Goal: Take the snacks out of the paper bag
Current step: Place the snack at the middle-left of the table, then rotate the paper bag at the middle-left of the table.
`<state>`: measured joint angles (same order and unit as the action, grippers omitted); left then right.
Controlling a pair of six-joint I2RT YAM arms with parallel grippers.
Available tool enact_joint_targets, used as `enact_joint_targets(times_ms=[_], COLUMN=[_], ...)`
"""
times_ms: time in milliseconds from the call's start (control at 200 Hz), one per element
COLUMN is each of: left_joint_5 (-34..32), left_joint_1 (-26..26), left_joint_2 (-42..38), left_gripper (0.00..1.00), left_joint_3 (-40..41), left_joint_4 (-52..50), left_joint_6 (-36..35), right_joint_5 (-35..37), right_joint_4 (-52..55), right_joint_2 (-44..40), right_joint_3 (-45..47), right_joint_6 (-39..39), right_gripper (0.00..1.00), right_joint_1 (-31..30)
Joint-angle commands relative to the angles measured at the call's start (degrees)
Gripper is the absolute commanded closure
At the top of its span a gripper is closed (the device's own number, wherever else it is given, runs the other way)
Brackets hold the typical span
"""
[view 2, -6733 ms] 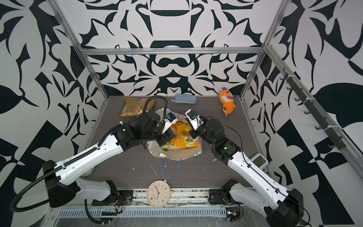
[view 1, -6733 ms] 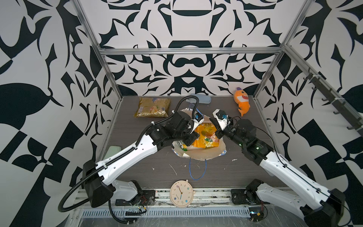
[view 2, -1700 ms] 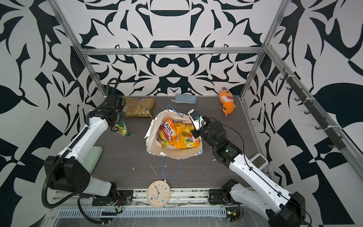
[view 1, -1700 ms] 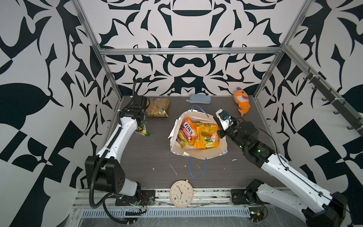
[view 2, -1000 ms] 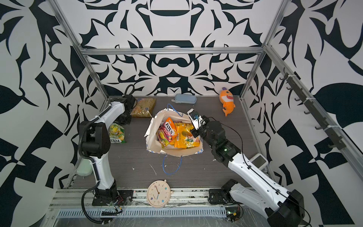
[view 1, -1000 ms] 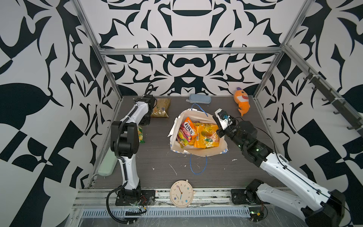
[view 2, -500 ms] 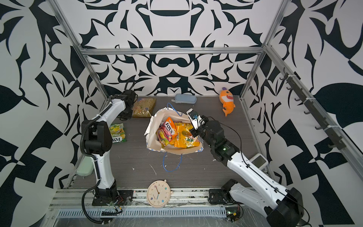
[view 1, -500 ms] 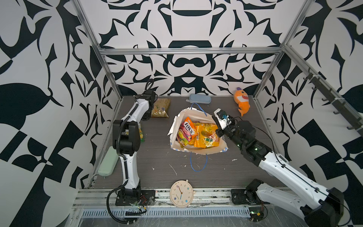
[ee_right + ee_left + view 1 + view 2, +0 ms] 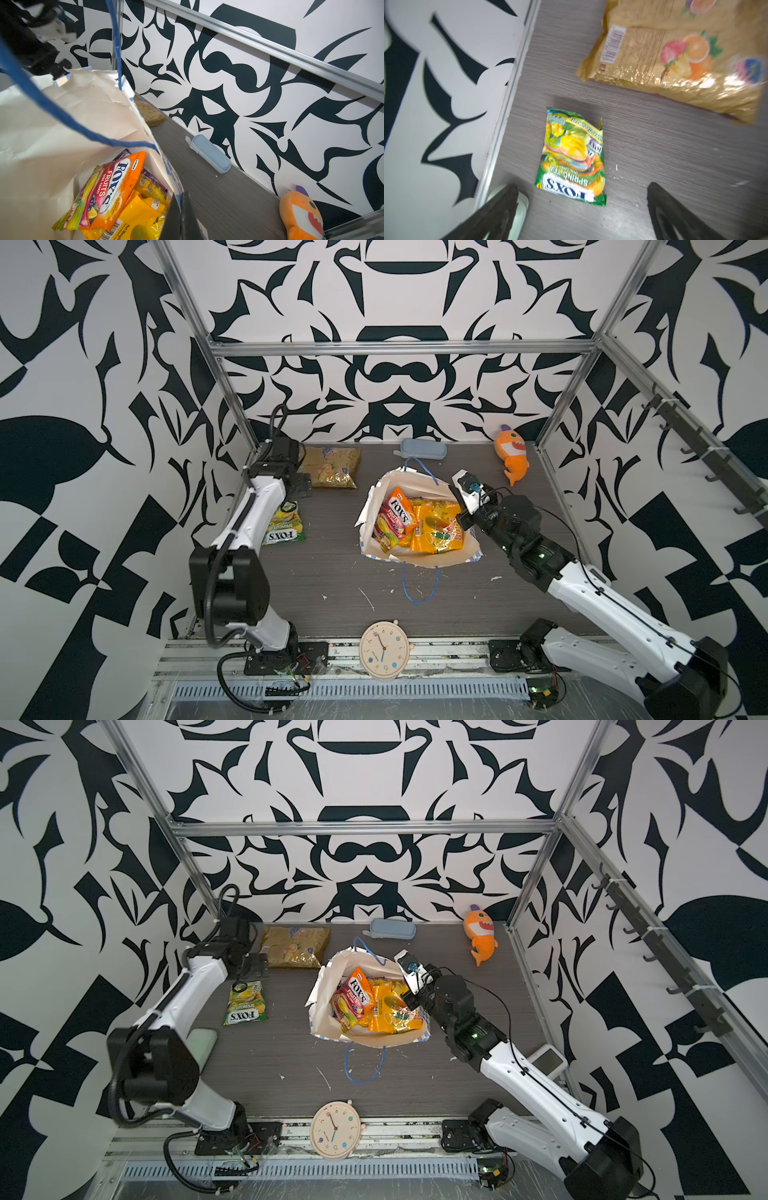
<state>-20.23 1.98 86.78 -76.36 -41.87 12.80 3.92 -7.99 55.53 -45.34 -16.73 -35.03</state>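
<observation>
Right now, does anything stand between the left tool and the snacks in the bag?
Only the paper bag's own side wall; nothing else lies between the left tool and the packets inside.

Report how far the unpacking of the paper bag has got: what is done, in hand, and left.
Done: the gold packet and the green FOX'S packet lie on the table, outside the paper bag. In hand: the left gripper hangs open and empty over the green one; the right gripper pinches the bag's rim. Left: the red-orange FOX'S packet, orange-yellow packets and a purple packet lie inside.
</observation>
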Motion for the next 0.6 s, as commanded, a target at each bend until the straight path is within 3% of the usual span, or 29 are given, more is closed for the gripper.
enact_joint_targets(times_ms=[0,80,255,600], left_joint_5=[7.2,10.5,12.8,10.2], left_joint_1=[-4.6,-7.2,-7.3,-7.6], left_joint_2=[-2.6,-1.5,2.9,9.7], left_gripper=[0.0,0.0,0.0,0.0], left_joint_3=[6.9,9.0,11.2,10.8], left_joint_4=[3.2,2.9,5.6,7.4], left_joint_6=[6.9,7.5,8.6,7.9], right_joint_5=[1.2,1.0,1.1,1.4], right_joint_4=[-2.5,-3.1,-3.6,-4.2], right_joint_2=[-1.1,-0.6,0.5,-0.7], right_joint_3=[-0.3,-0.1,-0.5,1.4], right_joint_6=[-0.7,-1.0,-1.4,-0.8], right_gripper=[1.0,1.0,1.0,1.0], right_joint_1=[-0.3,-0.3,-0.4,-0.4])
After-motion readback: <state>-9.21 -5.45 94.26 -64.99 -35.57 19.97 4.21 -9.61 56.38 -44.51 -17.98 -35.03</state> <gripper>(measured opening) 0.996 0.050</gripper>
